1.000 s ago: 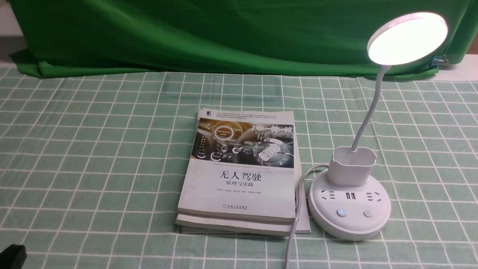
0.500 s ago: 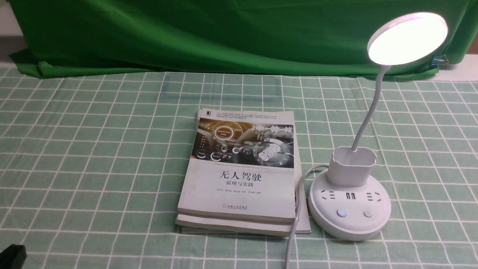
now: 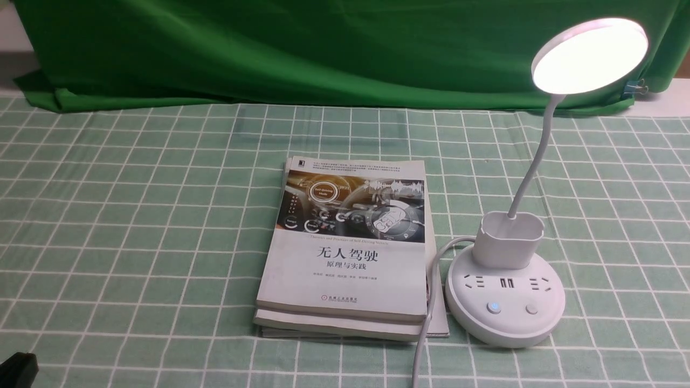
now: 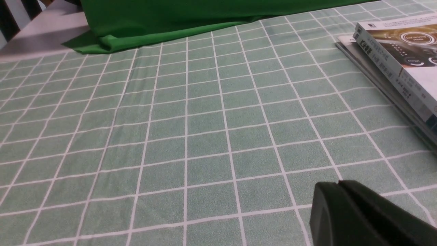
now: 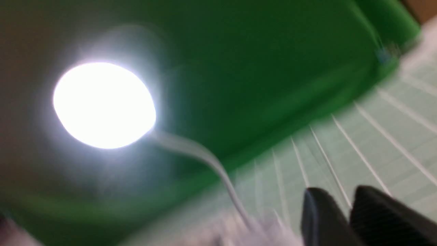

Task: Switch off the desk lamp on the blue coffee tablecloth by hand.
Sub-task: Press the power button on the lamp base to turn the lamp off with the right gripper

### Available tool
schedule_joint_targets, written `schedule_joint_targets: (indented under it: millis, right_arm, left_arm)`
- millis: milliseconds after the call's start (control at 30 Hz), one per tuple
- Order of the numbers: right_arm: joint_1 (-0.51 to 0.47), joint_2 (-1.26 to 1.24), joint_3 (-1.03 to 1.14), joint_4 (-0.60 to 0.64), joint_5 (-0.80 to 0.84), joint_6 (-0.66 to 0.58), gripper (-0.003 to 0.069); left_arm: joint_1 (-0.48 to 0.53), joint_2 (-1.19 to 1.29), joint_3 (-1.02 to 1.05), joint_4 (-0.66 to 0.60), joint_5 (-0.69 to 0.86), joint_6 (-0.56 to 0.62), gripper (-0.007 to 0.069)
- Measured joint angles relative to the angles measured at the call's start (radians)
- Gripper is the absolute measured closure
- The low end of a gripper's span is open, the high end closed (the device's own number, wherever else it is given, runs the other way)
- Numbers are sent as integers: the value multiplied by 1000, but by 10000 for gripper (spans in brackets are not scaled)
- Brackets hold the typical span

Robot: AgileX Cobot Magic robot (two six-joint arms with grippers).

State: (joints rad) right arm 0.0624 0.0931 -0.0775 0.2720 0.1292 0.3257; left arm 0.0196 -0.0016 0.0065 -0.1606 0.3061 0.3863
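The right gripper [image 5: 340, 192] has its fingertips a little apart, with nothing seen between them; it is missing from the front view, and the blur in its wrist view suggests the arm is moving. The left gripper [image 4: 336, 183] has its fingers together and seems to have no part in this. Its dark tip sits at eight o'clock in the front view, where it was a second ago.

Very little has changed in the front view over that second beyond a hair's shift of the scene. At four o'clock, the lamp base [image 3: 506, 330] rests on the grid tablecloth [image 3: 135, 242], just beside the stack of books [image 3: 345, 280]. On its top, the button at seven o'clock [image 3: 494, 307] still glows blue, while the one at five o'clock [image 3: 532, 309] is unlit. Farther off, at two o'clock, the lamp head [image 3: 590, 56] stays bright against the green backdrop [image 3: 323, 54].

So the task remains undone. The likely next need is to bring the right fingertips down onto the glowing button, probably narrowed for pressing, without knocking the neck [image 3: 536, 156].
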Motion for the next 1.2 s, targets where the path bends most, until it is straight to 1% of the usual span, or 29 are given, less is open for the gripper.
schedule_joint_targets:
  millis: [33, 100, 133, 200, 233, 333, 500, 667, 767, 933, 1200]
  right_arm:
    - [14, 54, -51, 0, 67, -51, 591]
    - [51, 210, -184, -1, 221, -166, 613]
    - [58, 259, -209, -1, 249, -185, 613]
    - [89, 459, -365, -2, 427, -282, 613]
    - [94, 515, -401, -3, 468, -303, 613]
    - [105, 800, -567, -9, 620, -413, 613]
    - [109, 1138, -743, -13, 669, -503, 618]
    - [170, 1370, -882, -22, 674, -537, 621]
    - [197, 1447, -923, -22, 684, -542, 622]
    - [202, 1534, -936, -39, 687, -543, 622]
    - [202, 1574, -936, -49, 667, -536, 622]
  left_arm:
    - [0, 0, 0, 0, 0, 0, 624]
    - [0, 0, 0, 0, 0, 0, 624]
    - [0, 0, 0, 0, 0, 0, 624]
    - [0, 0, 0, 0, 0, 0, 624]
    - [0, 0, 0, 0, 0, 0, 624]
    - [0, 0, 0, 0, 0, 0, 624]
    - [0, 0, 0, 0, 0, 0, 624]
    - [0, 0, 0, 0, 0, 0, 624]
    - [0, 0, 0, 0, 0, 0, 624]
    - [0, 0, 0, 0, 0, 0, 624]
    - [0, 0, 0, 0, 0, 0, 624]
